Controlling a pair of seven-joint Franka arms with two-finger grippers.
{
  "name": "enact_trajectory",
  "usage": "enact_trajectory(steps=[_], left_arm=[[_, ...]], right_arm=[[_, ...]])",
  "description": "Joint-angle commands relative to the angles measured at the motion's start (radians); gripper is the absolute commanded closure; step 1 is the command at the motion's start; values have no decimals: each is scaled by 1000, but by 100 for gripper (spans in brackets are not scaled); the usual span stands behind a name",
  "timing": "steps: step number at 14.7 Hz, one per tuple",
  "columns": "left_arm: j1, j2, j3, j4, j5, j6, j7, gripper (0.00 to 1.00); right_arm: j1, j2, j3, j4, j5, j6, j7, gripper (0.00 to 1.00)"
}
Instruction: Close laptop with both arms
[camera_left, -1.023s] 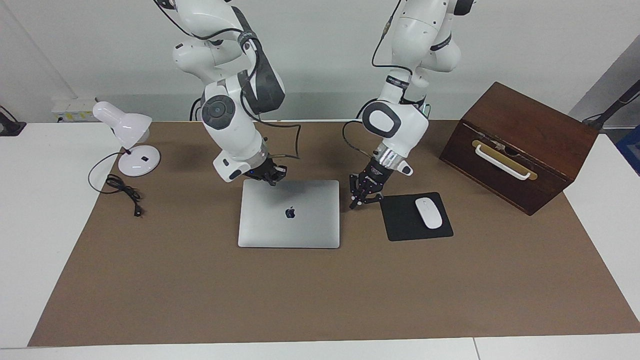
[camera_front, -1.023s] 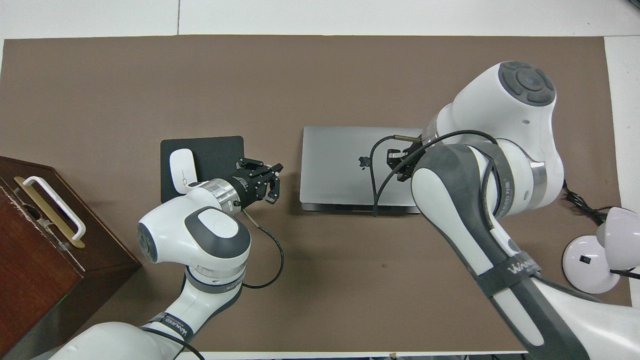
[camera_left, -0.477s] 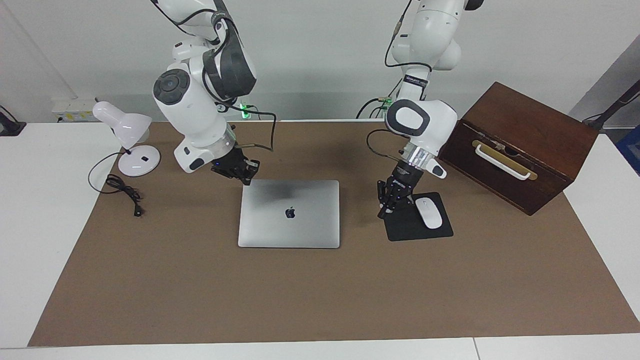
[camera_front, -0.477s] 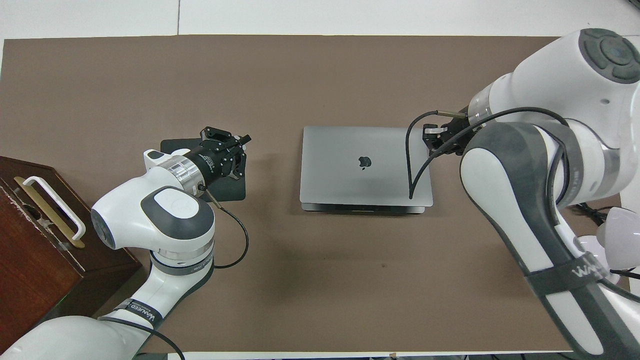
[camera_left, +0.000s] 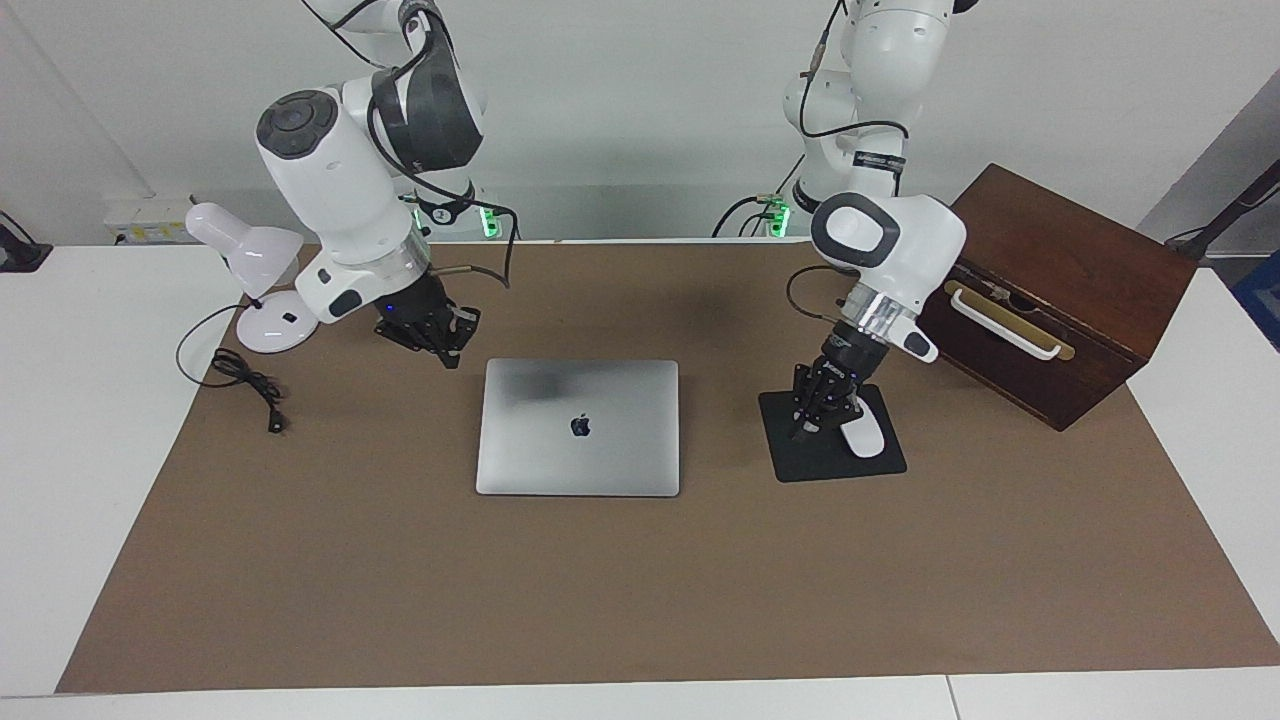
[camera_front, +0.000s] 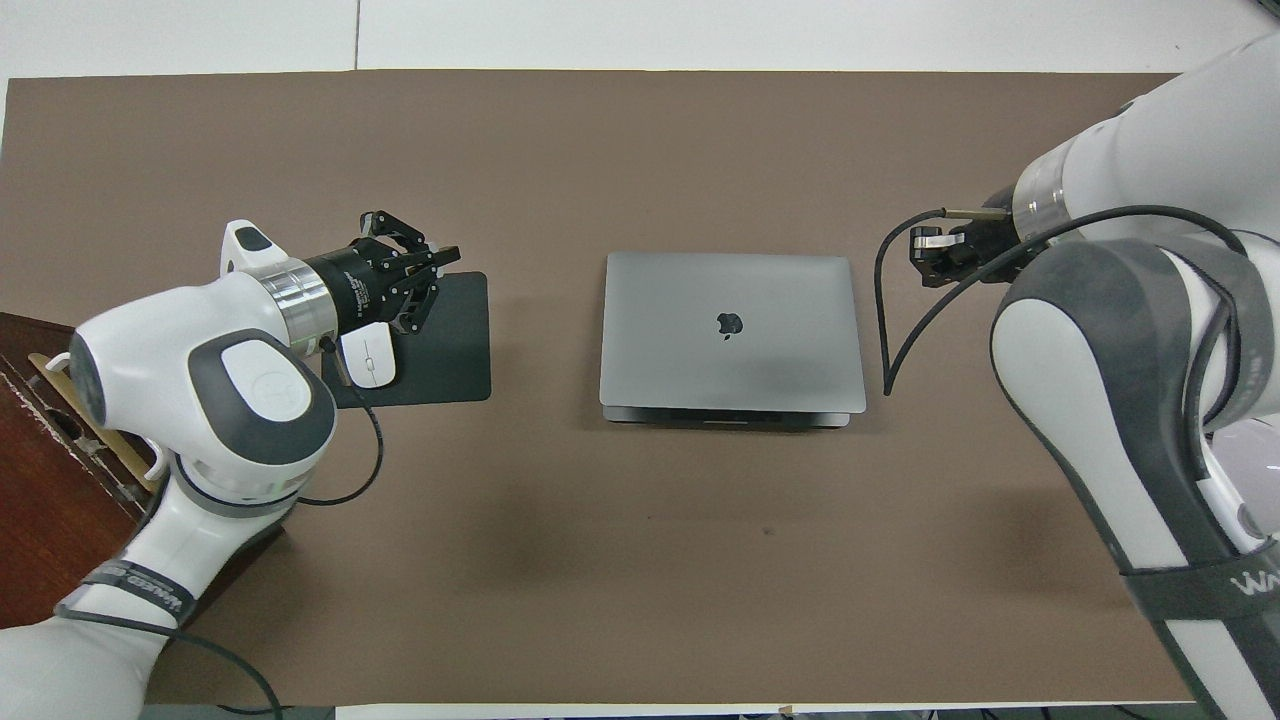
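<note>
Laptop (camera_left: 578, 427) shut flat, mid-mat; closing step judged complete.
Left gripper (camera_left: 800, 432) over mouse pad (camera_front: 450, 340), right gripper (camera_left: 447, 358) over bare mat: both shut. Next: retract both arms clear.

One camera sits high across the brown-covered tabletop (camera_left: 400, 600), facing the two white jointed arms. The other hangs above the arms' own end, looking steeply down and forward. Both take in the closed silver-grey metal laptop (camera_left: 578, 427) (camera_front: 728, 332).
</note>
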Motion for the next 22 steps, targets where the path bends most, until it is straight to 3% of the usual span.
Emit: enact_trajectory(steps=[1,5,9,11,12,15,18,20,22], left_arm=[[99,-4,1,107,221,-247,16,100],[148,-35,11,154,429,-407,31,100],[182,-33,22,256,644,-687,128,100],[211,-39,30,269,663,-734,252,100],[225,-56,36,270,674,-757,321,100],[230,-97,39,264,755,-777,429,94],[230,-136,39,263,799,-826,473,87],[227,-156,39,263,812,-837,472,80],[216,-182,38,261,913,-846,475,75]], right_arm=[[-15,-23,6,11,-45,-13,-42,100],[-16,-49,6,33,-137,-17,-62,100],[-38,-90,6,33,-159,-60,-70,97],[-42,-107,6,33,-159,-77,-72,77],[-53,-116,6,33,-159,-79,-72,72],[-67,-133,6,31,-153,-85,-72,31],[-76,-159,6,31,-153,-131,-72,0],[-84,-167,-11,33,-159,-144,-111,0],[-97,-169,-25,33,-157,-143,-167,0]])
